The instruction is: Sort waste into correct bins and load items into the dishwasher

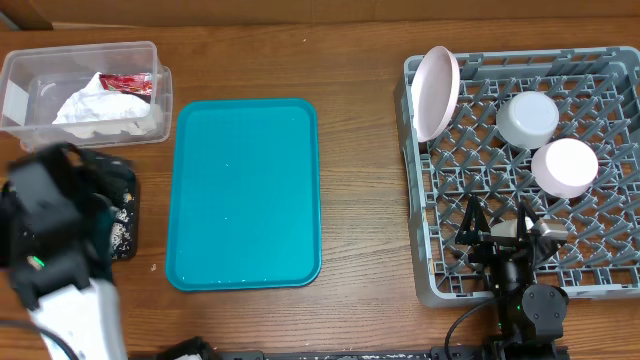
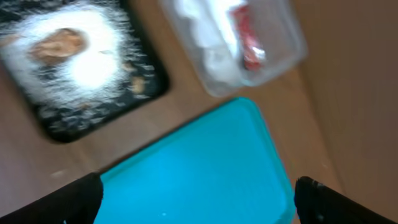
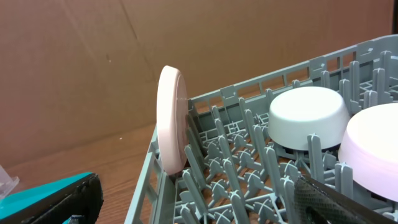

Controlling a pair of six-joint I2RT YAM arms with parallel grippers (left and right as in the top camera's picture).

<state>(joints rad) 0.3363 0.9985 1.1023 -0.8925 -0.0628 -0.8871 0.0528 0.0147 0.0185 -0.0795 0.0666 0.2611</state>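
Note:
The clear tub [image 1: 30, 75] holds the crumpled white napkin [image 1: 95, 105] and the red wrapper [image 1: 125, 83]; it also shows in the left wrist view [image 2: 283, 46]. The black tray [image 1: 128, 215] holds rice scraps [image 2: 93, 62] and a brown lump [image 2: 59, 43]. The grey dish rack [image 1: 425, 250] holds the large plate [image 1: 435, 92] upright on edge, an upturned bowl [image 1: 527, 118] and a small pale pink dish [image 1: 565, 165] upside down. My left gripper [image 2: 199, 199] is open and empty above the black tray. My right gripper [image 1: 497, 225] is open and empty over the rack's front. No wooden stick shows.
The teal serving tray [image 1: 245, 190] lies bare in the middle of the wooden table. My left arm [image 1: 50, 240] covers most of the black tray from above. A cardboard wall stands behind the rack [image 3: 249, 37].

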